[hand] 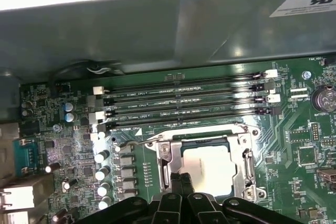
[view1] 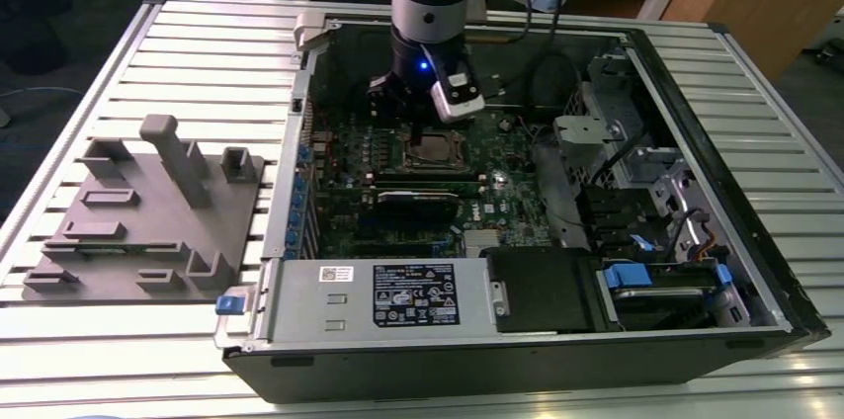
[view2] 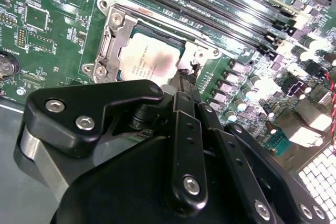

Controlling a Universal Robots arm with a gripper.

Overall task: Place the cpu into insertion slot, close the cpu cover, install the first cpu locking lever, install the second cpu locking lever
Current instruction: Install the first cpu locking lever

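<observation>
**Pincer (view2: 185, 80) at the rim of the insertion slot (view2: 160, 31); lever stage of the task, by appearance.**

The pincer's fingers are drawn together, their tips just beside one corner of the slot. Whether a thin locking lever (hand: 199, 129) lies pinched between them cannot be made out. The cpu (hand: 210, 169) is seated flat in the slot, and the cpu cover (hand: 245, 156) frames it, apparently lowered. The work in hand is therefore judged to be a lever, which calls for a sideways sweep and a tuck under its catch without scraping the motherboard (hand: 63, 140). The slot's near edge is hidden behind the pincer body. Neither lever's latched state can be read. Beyond the slot run the memory slots (hand: 184, 103).
</observation>
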